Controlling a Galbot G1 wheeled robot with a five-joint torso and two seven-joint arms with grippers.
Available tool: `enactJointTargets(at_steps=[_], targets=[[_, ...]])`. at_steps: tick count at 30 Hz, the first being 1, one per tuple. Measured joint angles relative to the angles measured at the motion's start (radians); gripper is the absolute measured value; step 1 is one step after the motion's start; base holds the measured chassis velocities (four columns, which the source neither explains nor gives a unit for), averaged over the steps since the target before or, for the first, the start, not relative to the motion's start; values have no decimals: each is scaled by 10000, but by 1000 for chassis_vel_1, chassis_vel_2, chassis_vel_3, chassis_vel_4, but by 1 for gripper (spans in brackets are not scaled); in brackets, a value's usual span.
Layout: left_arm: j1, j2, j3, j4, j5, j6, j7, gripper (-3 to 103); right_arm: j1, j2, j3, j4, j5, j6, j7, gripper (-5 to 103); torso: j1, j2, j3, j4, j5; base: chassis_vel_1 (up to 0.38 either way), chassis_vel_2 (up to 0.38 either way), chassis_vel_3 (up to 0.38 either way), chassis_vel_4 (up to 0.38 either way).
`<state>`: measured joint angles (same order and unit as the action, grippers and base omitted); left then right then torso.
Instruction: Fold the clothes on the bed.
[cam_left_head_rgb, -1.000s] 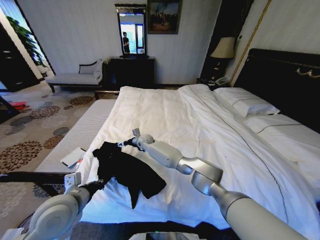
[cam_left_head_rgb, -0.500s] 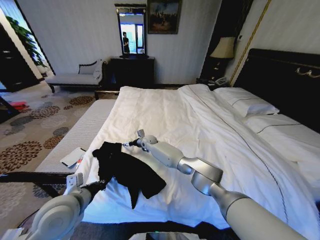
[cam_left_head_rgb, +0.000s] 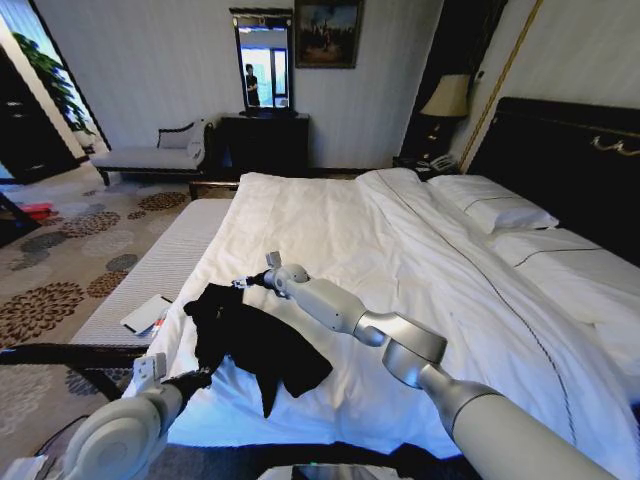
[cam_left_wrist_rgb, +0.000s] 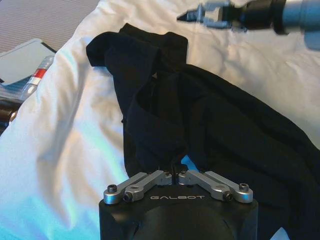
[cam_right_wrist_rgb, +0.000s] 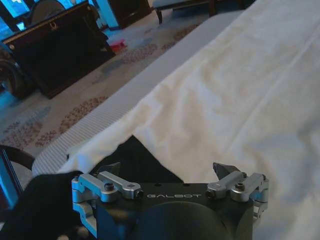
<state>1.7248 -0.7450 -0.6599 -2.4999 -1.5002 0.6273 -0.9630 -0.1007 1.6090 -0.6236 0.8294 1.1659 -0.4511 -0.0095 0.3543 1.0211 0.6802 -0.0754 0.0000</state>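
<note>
Currently the black top (cam_left_head_rgb: 250, 340) lies crumpled near the foot corner of the bed (cam_left_head_rgb: 400, 250) on the robot's left side, on the white duvet (cam_left_head_rgb: 330, 230), bunched and partly doubled over with a pointed flap hanging toward the near edge. Left pincer (cam_left_wrist_rgb: 175, 175) is clamped shut on a near fold of the black top, fingers pressed together with fabric pinched between them; in the head view it sits low on the left (cam_left_head_rgb: 195, 378) at the garment's near-left edge, just inside the bed's edge. Right pincer (cam_left_head_rgb: 243, 285) is spread open with nothing in it, reached across from the right and hovering just beside the far upper edge of the top; the right wrist view shows its two fingertips (cam_right_wrist_rgb: 227, 172) wide apart above the duvet with the dark fabric (cam_right_wrist_rgb: 140, 160) directly below and between them, whether touching can't be told. From the left wrist view the same right pincer (cam_left_wrist_rgb: 192, 16) appears beyond the far end of the garment. A grey striped strip (cam_left_head_rgb: 150, 270) runs along the left side of the bed with a flat white object (cam_left_head_rgb: 147, 313) on it. White pillows (cam_left_head_rgb: 495, 210) lie at the dark headboard (cam_left_head_rgb: 570, 150), well apart from the top.
</note>
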Motion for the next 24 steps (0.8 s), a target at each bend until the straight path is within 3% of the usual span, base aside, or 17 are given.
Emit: enactJointTargets(at_steps=[10,24], targets=[[93,-30,-113,-37,18,-11,11,0,-308,-10,-6,-1139,-789,248,-337,100,0,0,1,0,0,0,0,0,0],[-107,-34,232,-18,102,-30,25,0,-253,-6,149,81,-130,62,72,100,0,0,0,3,0,0,0,0,0]])
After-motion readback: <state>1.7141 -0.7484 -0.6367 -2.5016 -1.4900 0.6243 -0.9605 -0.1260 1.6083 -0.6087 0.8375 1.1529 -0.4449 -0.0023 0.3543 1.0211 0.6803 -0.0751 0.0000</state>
